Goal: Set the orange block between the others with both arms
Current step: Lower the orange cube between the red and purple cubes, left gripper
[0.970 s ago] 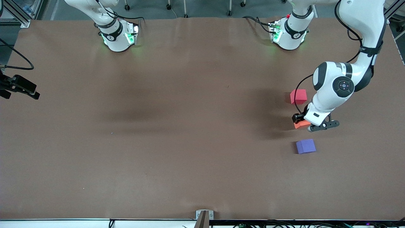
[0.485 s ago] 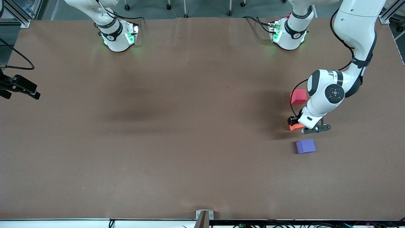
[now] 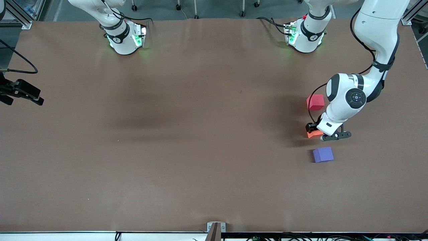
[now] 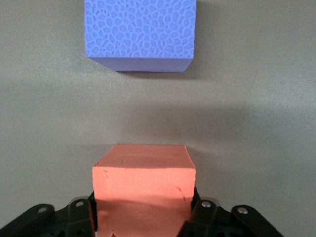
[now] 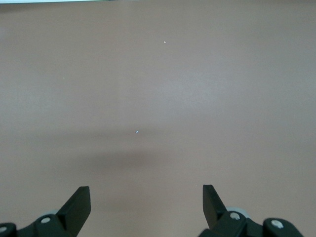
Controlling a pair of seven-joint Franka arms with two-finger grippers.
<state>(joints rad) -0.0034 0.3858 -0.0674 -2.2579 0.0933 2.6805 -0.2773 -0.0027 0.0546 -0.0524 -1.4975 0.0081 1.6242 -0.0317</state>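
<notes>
My left gripper [image 3: 316,131] is shut on the orange block [image 3: 312,135], low over the table between the two other cubes. The red-pink cube [image 3: 315,102] lies farther from the front camera and the purple-blue cube [image 3: 323,154] nearer to it. In the left wrist view the orange block [image 4: 143,170] sits between the black fingers [image 4: 83,217] of the left gripper [image 4: 143,212], with the purple-blue cube [image 4: 140,32] a gap away on the brown surface. My right gripper [image 5: 146,197] is open over bare table, holding nothing.
Brown paper covers the table [image 3: 187,134]. The two green-lit arm bases [image 3: 125,38] [image 3: 304,36] stand along its farthest edge. A black part with a cable [image 3: 21,91] hangs over the edge at the right arm's end. A small bracket [image 3: 215,229] sits at the nearest edge.
The left gripper has sunk a little and shifted slightly toward the nearest edge, keeping the orange block. The red-pink and purple-blue cubes have stayed put. The right arm has barely moved.
</notes>
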